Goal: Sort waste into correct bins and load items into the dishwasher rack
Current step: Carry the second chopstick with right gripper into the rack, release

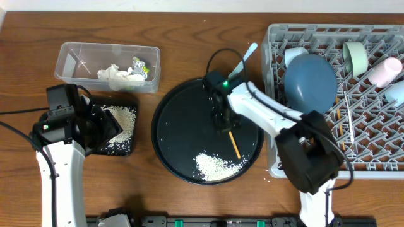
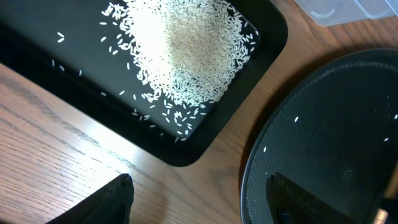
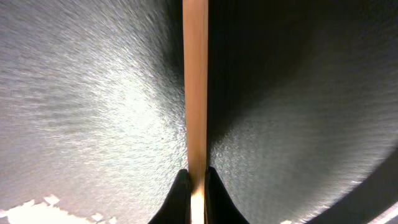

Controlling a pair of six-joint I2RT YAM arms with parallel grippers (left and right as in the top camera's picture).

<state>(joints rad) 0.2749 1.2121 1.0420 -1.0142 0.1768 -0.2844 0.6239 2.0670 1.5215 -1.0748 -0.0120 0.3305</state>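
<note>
Jutting straight ahead of the right gripper [image 3: 196,186], the wooden chopstick [image 3: 196,93] sits clamped.

2 grippers: left gripper [image 2: 202,205], right gripper [image 1: 223,121]. Between the right gripper's fingers, 1 chopstick [image 3: 195,93]. Beneath that gripper, 1 round tray [image 1: 180,126] carrying 1 rice heap [image 1: 214,167]. Just behind it, 1 pale-blue plastic utensil [image 1: 247,53]. To its right, 1 rack [image 1: 372,151] with 3 bowls: blue bowl [image 1: 309,82], green bowl [image 1: 356,55], white bowl [image 1: 291,57], and 2 cups: pink cup [image 1: 386,70], pale-blue cup [image 1: 398,93]. Ahead of the left gripper, 1 rectangular tray [image 2: 81,78] with the other rice heap [image 2: 186,50]. Beyond that, 1 tub [image 1: 69,53] holding 1 napkin [image 1: 113,74] and 1 wrapper [image 1: 140,66].
</note>
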